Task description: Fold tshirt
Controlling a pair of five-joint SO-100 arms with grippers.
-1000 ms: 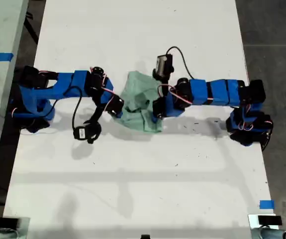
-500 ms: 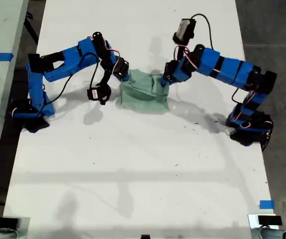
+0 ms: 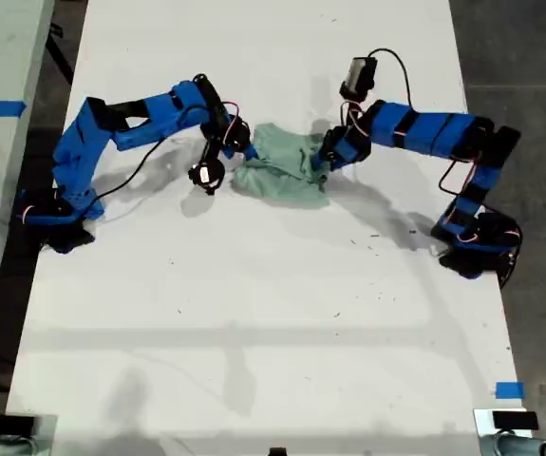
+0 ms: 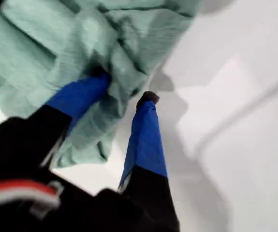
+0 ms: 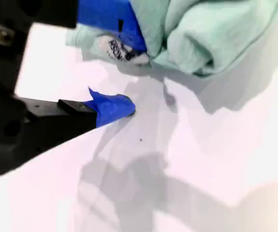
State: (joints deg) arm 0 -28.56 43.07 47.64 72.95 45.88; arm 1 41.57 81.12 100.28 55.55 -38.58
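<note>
The tshirt point(image 3: 285, 169) is a pale mint-green crumpled bundle lying on the white table, between the two blue arms' grippers in the exterior view. One arm's gripper point(image 3: 241, 144) touches its edge from the exterior view's left, the other arm's gripper point(image 3: 327, 155) from the exterior view's right. My first gripper point(image 4: 125, 88) is open: one blue finger point(image 4: 80, 94) presses into the tshirt point(image 4: 47, 43), the other finger point(image 4: 146, 130) is off the cloth. My second gripper point(image 5: 134, 77) is open beside the tshirt point(image 5: 201, 34), near its white tag point(image 5: 122, 50).
The white table point(image 3: 273, 313) stretches wide in front of the arms. The arm bases stand at the exterior view's left edge point(image 3: 54, 214) and right edge point(image 3: 477, 242). Blue tape marks point(image 3: 508, 389) sit near the table's corner. Dark floor lies beyond the exterior view's right side.
Both arms have lifted and reached toward the table's far side, taking the tshirt with them. It was bunched between low grippers; now it lies farther back with both grippers open.
</note>
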